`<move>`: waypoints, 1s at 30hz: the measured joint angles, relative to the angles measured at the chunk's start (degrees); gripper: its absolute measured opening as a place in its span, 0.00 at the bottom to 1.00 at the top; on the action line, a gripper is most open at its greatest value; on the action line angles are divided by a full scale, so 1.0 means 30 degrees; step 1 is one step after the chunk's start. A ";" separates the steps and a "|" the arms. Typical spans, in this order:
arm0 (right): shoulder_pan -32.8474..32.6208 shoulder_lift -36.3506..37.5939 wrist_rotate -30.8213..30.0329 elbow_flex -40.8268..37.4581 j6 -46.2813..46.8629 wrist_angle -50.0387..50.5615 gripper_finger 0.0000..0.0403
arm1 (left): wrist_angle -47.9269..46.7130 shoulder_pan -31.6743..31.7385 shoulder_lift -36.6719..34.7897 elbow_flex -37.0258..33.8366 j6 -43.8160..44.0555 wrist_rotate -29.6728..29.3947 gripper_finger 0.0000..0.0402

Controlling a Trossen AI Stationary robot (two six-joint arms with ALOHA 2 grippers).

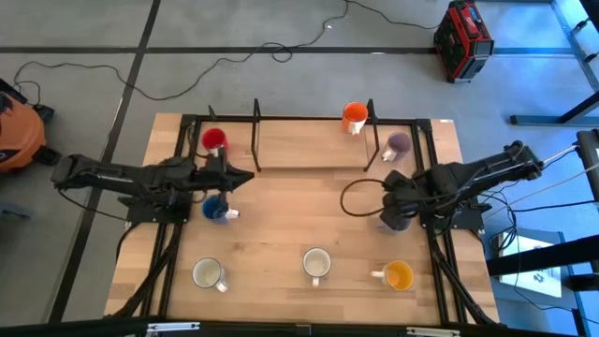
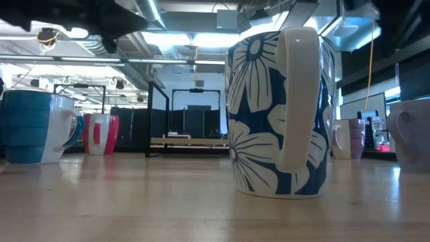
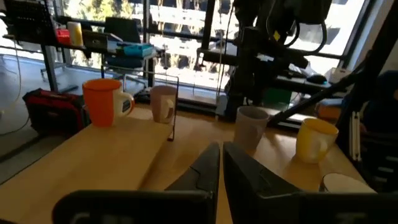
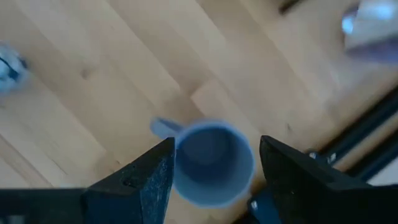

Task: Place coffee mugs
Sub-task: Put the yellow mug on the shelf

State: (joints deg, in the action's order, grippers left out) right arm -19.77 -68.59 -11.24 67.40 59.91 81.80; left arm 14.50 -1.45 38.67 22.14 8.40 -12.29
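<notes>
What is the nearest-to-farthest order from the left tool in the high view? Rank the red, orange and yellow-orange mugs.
From the left tool:
1. Red mug, just behind it, far left.
2. Orange mug, far side, right of centre.
3. Yellow-orange mug, near right corner.

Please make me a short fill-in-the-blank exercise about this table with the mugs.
The table holds ___ mugs. The left tool is ___. The blue mug stands on the robot's ___ side. The mug under the open right tool is dull ___.
Missing: eight; shut; left; purple.
</notes>
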 joint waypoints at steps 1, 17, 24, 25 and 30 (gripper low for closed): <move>-0.0138 0.0254 0.0101 -0.0425 0.0118 -0.0105 0.55 | -0.0020 -0.0002 0.0573 0.0329 -0.0004 0.0007 0.04; -0.6234 0.0457 0.2651 -0.1429 -0.2007 -0.4459 0.55 | 0.0079 -0.1774 0.6064 0.3870 0.2235 -0.0219 0.04; -0.9559 -0.1453 0.3136 -0.1429 -0.0806 -0.4528 0.55 | 0.0248 -0.2760 0.7343 0.3924 0.3702 -0.1328 0.04; -0.9942 -0.1732 0.3147 -0.1429 -0.0499 -0.4549 0.55 | 0.0263 -0.2860 0.7464 0.3924 0.3828 -0.1521 0.04; -1.1115 -0.2737 0.3576 -0.2008 0.1999 -0.5199 0.55 | 0.0718 -0.3172 0.7835 0.3924 0.4118 -0.2366 0.04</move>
State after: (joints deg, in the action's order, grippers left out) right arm -53.11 -76.80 -0.52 61.38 65.91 66.20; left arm 16.65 -10.96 62.17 33.91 20.75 -19.39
